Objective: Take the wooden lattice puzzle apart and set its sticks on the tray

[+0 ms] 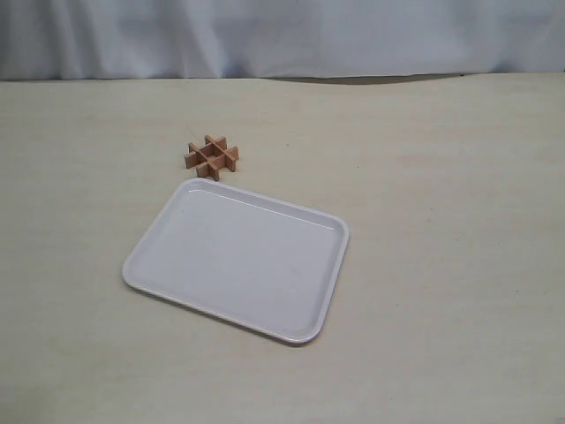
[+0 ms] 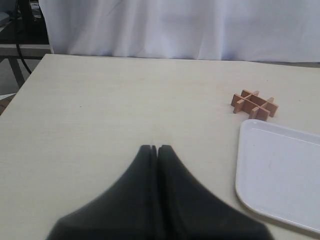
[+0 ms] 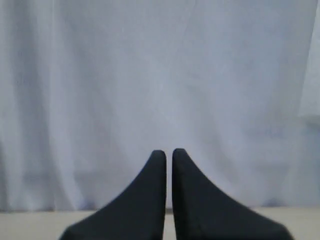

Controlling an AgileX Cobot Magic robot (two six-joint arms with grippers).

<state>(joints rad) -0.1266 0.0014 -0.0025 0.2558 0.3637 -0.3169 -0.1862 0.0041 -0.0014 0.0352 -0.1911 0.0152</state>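
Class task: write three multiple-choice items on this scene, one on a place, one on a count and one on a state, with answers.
1. Relative to the flat white rectangular plastic tray, the small light-brown wooden lattice puzzle lies: A) on it B) beside it, on the pale tabletop C) under it.
2. Things lying on the tray: A) none B) two C) four.
3. The black left end effector is: A) wide open B) shut, empty C) shut on the puzzle.
Answers: B, the puzzle rests outside the rim; A, the tray's surface is bare; B, its jaws meet with nothing between them.
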